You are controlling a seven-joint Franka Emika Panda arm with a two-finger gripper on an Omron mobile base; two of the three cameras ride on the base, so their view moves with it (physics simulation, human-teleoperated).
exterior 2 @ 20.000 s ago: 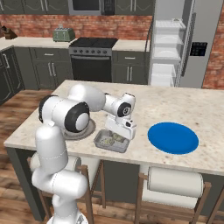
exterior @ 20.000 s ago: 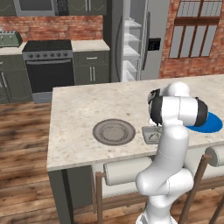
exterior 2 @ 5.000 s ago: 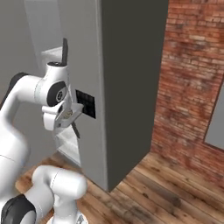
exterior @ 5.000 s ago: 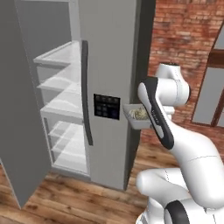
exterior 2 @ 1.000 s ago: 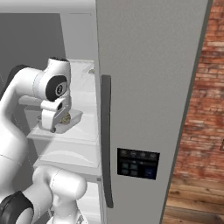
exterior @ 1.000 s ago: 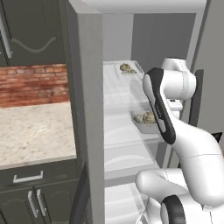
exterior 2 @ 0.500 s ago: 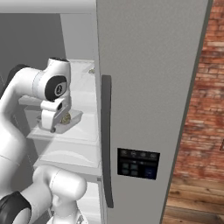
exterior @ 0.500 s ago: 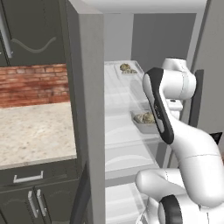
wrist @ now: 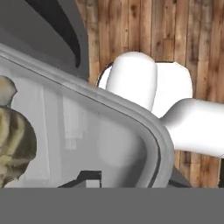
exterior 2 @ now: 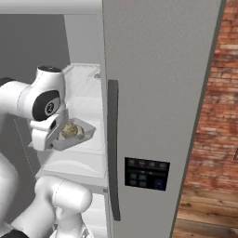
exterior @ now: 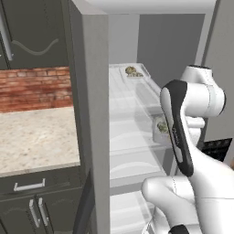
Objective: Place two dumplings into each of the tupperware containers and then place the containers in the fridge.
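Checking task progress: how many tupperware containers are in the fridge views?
2: one container far back on the upper shelf, one container at the shelf's front edge by the claw.

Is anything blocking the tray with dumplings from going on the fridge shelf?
Nothing visible blocks it. The tray with its dumplings sits at the hand, already over the near edge of the white fridge shelf. The other tray sits far back.
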